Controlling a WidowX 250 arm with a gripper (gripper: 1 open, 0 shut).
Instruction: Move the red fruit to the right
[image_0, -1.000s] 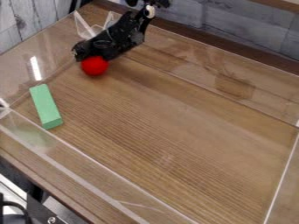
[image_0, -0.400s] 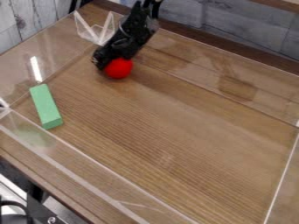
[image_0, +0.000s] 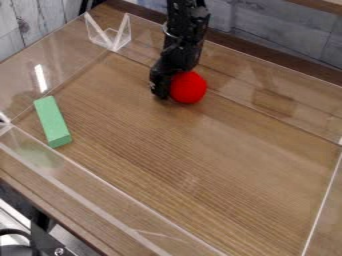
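Observation:
The red fruit (image_0: 190, 88) is a small matte red ball on the wooden table, toward the back middle. My black gripper (image_0: 166, 84) reaches down from the top of the view and sits right against the fruit's left side, touching it. The arm hides the fingertips, so I cannot tell whether the jaws are closed on the fruit or just beside it. The fruit's green stem does not show.
A flat green rectangular block (image_0: 52, 121) lies at the left. Clear plastic walls (image_0: 80, 205) run along the table's edges, with a clear upright piece (image_0: 108, 32) at the back left. Bare wooden tabletop (image_0: 227, 160) fills the middle and right.
The red fruit and my gripper have moved together to the right, from the back left toward the back middle of the table. The green block has not moved.

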